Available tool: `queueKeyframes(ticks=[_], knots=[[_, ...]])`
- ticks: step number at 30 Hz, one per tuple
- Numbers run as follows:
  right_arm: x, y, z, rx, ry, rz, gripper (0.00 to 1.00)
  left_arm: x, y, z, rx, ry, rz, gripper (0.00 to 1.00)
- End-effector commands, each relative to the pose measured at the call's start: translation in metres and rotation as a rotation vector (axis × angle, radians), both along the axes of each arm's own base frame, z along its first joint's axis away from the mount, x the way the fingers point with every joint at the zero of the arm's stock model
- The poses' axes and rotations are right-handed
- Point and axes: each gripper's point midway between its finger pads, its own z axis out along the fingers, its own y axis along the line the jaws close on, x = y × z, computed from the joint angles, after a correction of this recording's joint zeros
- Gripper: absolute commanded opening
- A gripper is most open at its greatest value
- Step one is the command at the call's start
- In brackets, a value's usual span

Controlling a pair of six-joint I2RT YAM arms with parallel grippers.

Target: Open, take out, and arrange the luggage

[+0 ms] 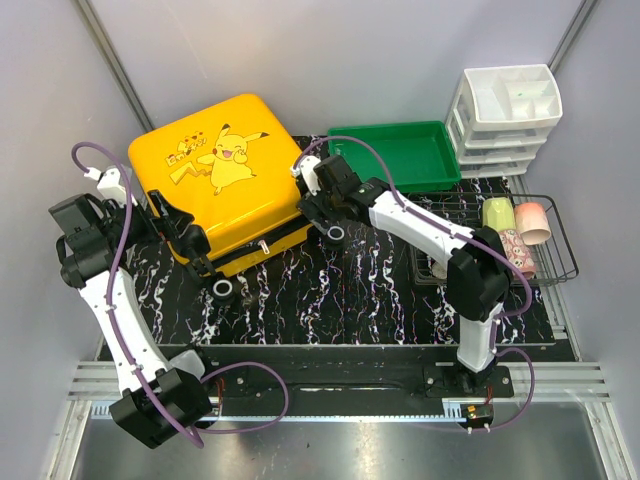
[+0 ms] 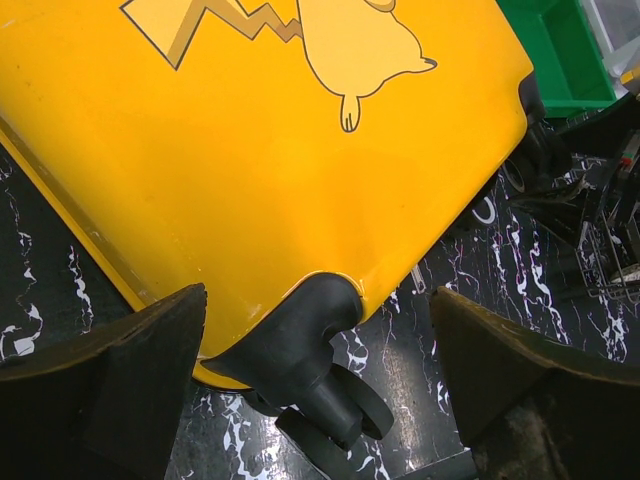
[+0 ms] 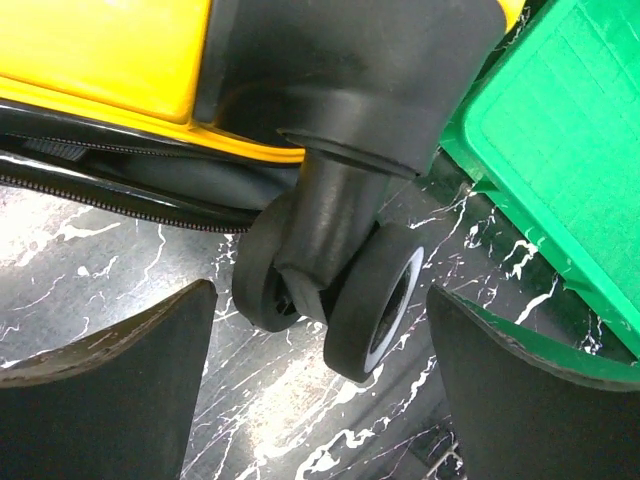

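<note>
While the luggage [image 1: 215,165] lies flat on the counter [image 1: 330,290], printed shell up & lid apparently down, one wheeled corner sits just beside the green tray [image 1: 395,155]; whether they touch can't be told. The right pincer [image 3: 318,340] hangs at that tray-side corner, jaws spread wide w/ nothing gripped, straddling the twin wheel [image 3: 375,300] w/out visible contact. The left pincer [image 2: 318,345] is at the other wheeled corner, the one further from the tray. It is likewise wide open & empty, w/ the black wheel mount between its fingers.

Handling, as a judgement: the shell looks stiff, glossy & prob. slippery. It is far too broad for either pincer to span, so a pinch on the flat face won't hold. It's bulky; weight can't be judged, but it prob. needs both arms. The wheels may swivel or roll if pushed. Best holds are prob. the zip line [image 3: 100,185] along the black seam, esp. a zip pull, then the lid rim. The wheel stems look narrow enough to clamp for dragging. By the tray-side corner the seam seems slightly parted, but that isn't clear.
</note>
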Motion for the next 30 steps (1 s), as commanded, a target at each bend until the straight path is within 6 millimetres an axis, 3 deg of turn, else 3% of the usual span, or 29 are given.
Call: queueKeyframes(ticks=[1,3,4,6,7,10,17,27,30], knots=[[0.008,0.011,0.019,0.059,-0.026,0.022,0.88,0.003,0.002,0.013,0.02,-0.05,0.009,0.98],[0.01,0.011,0.024,0.053,-0.046,0.036,0.78,0.003,0.002,0.013,0.024,-0.051,0.011,0.98],[0.011,0.011,0.026,0.054,-0.051,0.037,0.58,0.003,0.003,0.014,0.025,-0.053,0.012,0.98],[0.014,0.012,0.035,0.062,-0.066,0.039,0.4,0.003,0.003,0.016,0.031,-0.057,0.013,0.98],[0.013,0.009,0.039,0.061,-0.064,0.033,0.24,0.002,0.003,0.017,0.033,-0.058,0.013,0.98],[0.011,0.008,0.063,0.089,-0.088,0.031,0.02,0.002,0.002,0.023,0.04,-0.068,0.008,0.98],[-0.008,0.005,0.112,0.201,-0.108,0.039,0.0,0.002,0.001,0.029,0.031,-0.075,0.011,0.98],[-0.019,0.003,0.11,0.232,-0.074,0.025,0.0,0.005,0.003,0.025,0.025,-0.064,0.015,0.98],[-0.02,-0.001,0.09,0.201,-0.052,0.022,0.0,0.005,0.004,0.022,0.024,-0.057,0.016,0.98]])
